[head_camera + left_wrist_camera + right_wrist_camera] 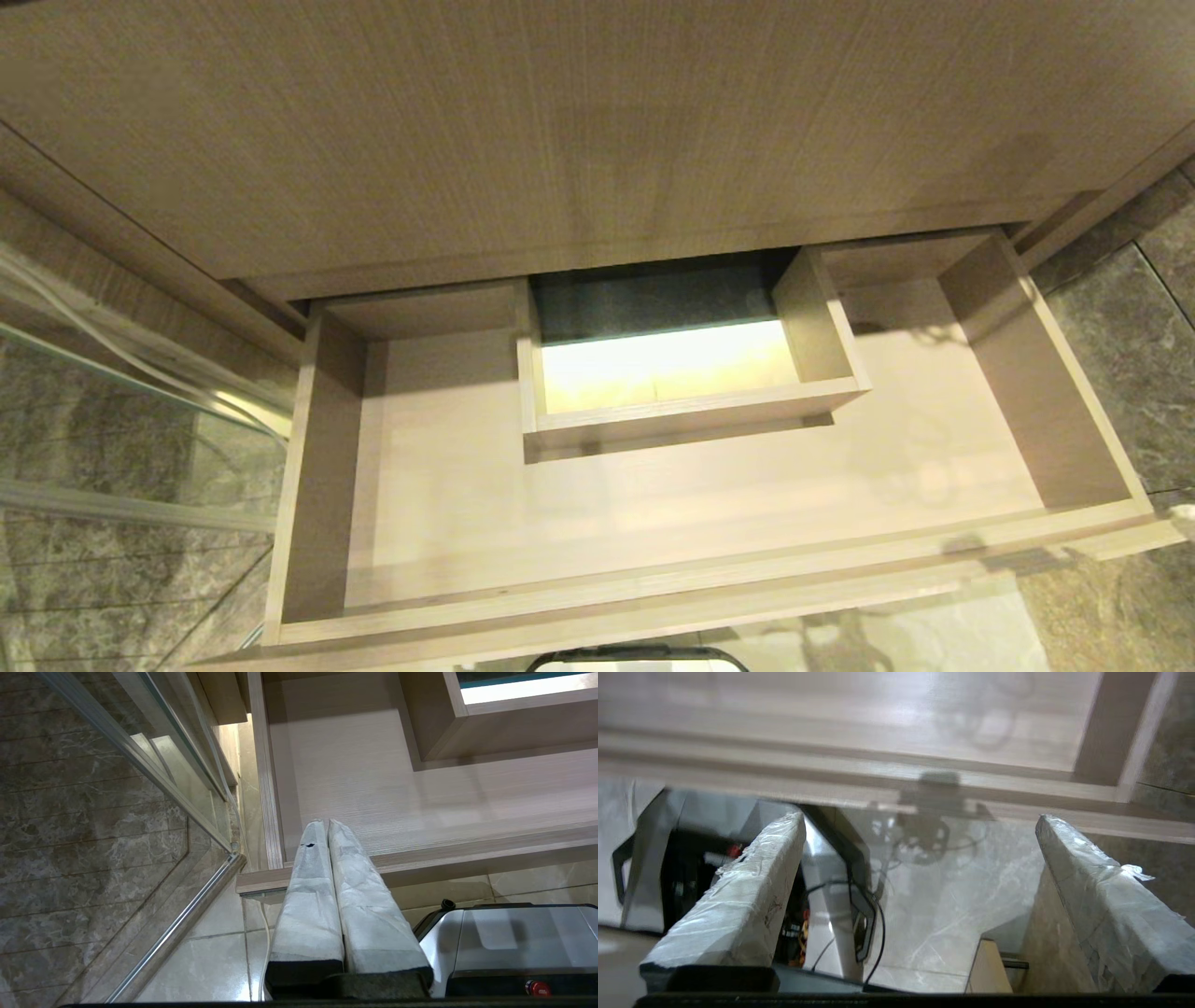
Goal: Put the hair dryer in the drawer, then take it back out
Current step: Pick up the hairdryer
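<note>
The drawer (653, 597) stands pulled out, wide, shallow and of light wood. Its U-shaped floor is bare around the rectangular cut-out (691, 411). The hair dryer is out of view in every frame. My left gripper (327, 823) is shut with nothing between its taped fingers, and hangs just before the drawer's (420, 802) front left corner. My right gripper (920, 817) is open wide and empty. It hangs over the floor, a little in front of the drawer's front edge (878, 760) near its right end.
A taller wood panel (597, 121) rises above the drawer. A glass partition with a metal rail (112, 392) stands to the left. Marble floor tiles (962, 905) lie below and to the right. My base (514, 938) sits close before the drawer front.
</note>
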